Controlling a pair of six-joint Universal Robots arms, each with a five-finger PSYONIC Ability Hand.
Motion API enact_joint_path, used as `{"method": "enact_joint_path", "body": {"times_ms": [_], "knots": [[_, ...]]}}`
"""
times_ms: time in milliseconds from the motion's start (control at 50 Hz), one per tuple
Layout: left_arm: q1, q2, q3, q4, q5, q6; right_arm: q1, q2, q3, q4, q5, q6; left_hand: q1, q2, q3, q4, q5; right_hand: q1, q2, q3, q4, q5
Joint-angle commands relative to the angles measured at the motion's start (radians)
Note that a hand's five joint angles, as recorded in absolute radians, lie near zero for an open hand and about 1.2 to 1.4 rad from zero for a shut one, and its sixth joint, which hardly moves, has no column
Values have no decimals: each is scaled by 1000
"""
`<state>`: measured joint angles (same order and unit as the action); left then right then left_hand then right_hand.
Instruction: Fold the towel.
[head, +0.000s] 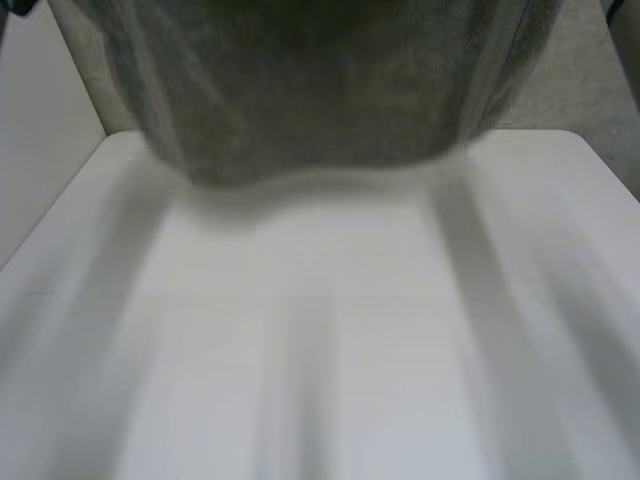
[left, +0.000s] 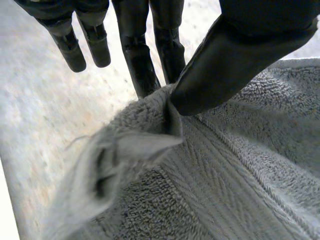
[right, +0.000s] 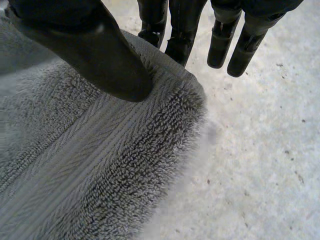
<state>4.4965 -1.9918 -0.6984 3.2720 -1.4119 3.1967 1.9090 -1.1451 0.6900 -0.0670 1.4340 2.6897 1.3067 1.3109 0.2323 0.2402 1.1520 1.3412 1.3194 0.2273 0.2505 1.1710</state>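
Towel lifted by two corners, set to be laid down.
The left robot hand (left: 235, 65) and right robot hand (right: 95, 55) each pinch a corner of the grey towel (head: 320, 90) between thumb and fingers. It seems to hang over the counter. Lower both corners level and taut so it lands flat.

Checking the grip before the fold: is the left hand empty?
No: in the left wrist view the left hand pinches a corner of the grey towel between thumb and fingers.
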Motion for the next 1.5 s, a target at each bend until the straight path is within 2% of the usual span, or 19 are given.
{"method": "enact_joint_path", "body": {"times_ms": [20,180,260,400,500,580,600,640,660,700,760,880,920,980,1080,1140,1240,1360,1500], "knots": [[41,80,-256,83,16,-31,-24,-105,258,-10,-119,6,90,85,-58,-66,70,55,77,-53,-76,51],[64,119,-708,275,136,-23,-44,-171,609,-82,-242,-1,90,85,-58,-66,70,55,77,-53,-76,51],[70,137,-951,412,185,-18,-119,-179,816,-109,-303,-7,90,85,-58,-66,70,55,77,-53,-76,51],[78,142,-1179,486,221,26,-174,-173,1049,-120,-403,-57,90,85,-58,-66,70,55,77,-53,-76,51],[139,229,-1285,439,277,135,-248,-200,1148,-65,-437,-191,90,85,-58,-66,70,55,77,-53,-76,51],[232,439,-1361,301,356,203,-344,-400,1142,161,-458,-284,90,85,-58,-66,70,55,77,-53,-76,51],[233,439,-1362,301,357,203,-381,-459,1122,235,-483,-290,90,85,-58,-66,70,55,77,-53,-76,51],[303,554,-1382,214,434,200,-407,-511,1097,295,-518,-289,90,85,-58,-66,70,55,77,-53,-76,51],[303,554,-1382,213,435,200,-407,-512,1097,296,-518,-289,90,85,-58,-66,70,55,77,-53,-76,51],[354,628,-1397,167,508,195,-442,-544,1054,349,-599,-284,90,85,-58,-66,70,55,77,-53,-76,51],[362,640,-1399,163,531,193,-461,-536,1030,352,-639,-272,90,85,-58,-66,70,55,77,-53,-76,51],[357,564,-1380,183,545,198,-433,-406,980,348,-619,-274,90,85,-58,-66,70,55,77,-53,-76,51],[351,507,-1359,199,542,196,-384,-273,893,352,-561,-277,90,85,-58,-66,70,55,77,-53,-76,51],[317,404,-1302,221,524,200,-332,-167,809,346,-499,-284,90,85,-58,-66,70,55,77,-53,-76,51],[242,155,-1121,242,406,207,-298,-21,685,345,-429,-323,90,85,-58,-66,70,55,77,-53,-76,51],[228,97,-1070,241,380,207,-286,57,610,331,-422,-320,90,85,-58,-66,70,55,77,-53,-76,51],[202,-77,-873,238,317,207,-246,148,527,258,-411,-315,90,85,-58,-66,70,55,77,-53,-76,51],[162,-170,-750,235,306,207,-214,241,438,162,-354,-284,90,85,-58,-66,70,55,77,-53,-76,51],[133,-304,-581,215,277,209,-186,338,318,162,-307,-278,90,85,-58,-66,70,55,77,-53,-76,51]]}}
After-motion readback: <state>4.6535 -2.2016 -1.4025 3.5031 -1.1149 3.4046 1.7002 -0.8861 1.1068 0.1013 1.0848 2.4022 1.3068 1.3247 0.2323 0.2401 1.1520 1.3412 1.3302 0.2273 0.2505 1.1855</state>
